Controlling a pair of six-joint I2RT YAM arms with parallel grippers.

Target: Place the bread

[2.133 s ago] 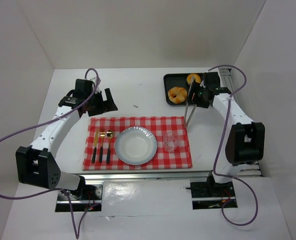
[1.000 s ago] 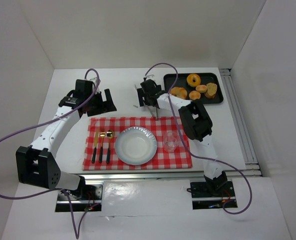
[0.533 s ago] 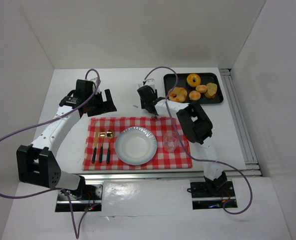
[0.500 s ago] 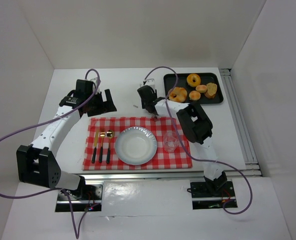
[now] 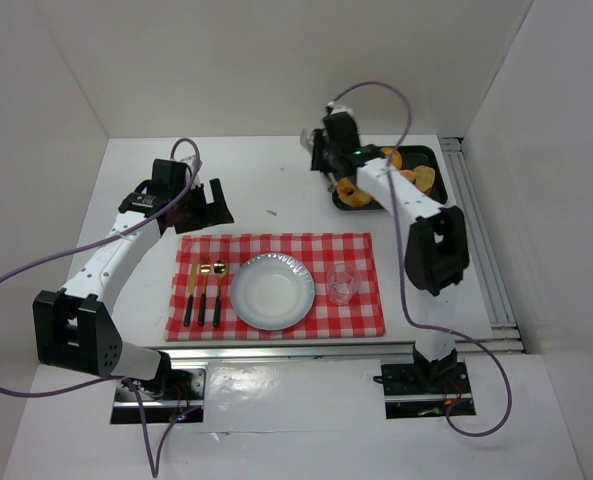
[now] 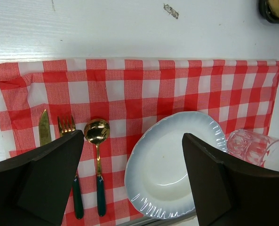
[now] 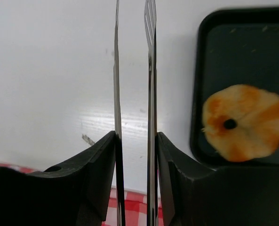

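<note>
Back from the mat (image 5: 276,245) edge, the right gripper (image 7: 135,136), pinching empty tongs (image 7: 148,70), hovers at 9 o'clock of the bread (image 7: 245,121) on its tray (image 7: 210,56), seemingly to line up a grab, while the left gripper (image 6: 133,137) hangs spread.

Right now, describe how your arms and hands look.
The left arm and right arm are white links with black joints, each trailing a purple cable. The left hand and right hand are black, with two blocky wedge-shaped fingers. No markings show.
</note>
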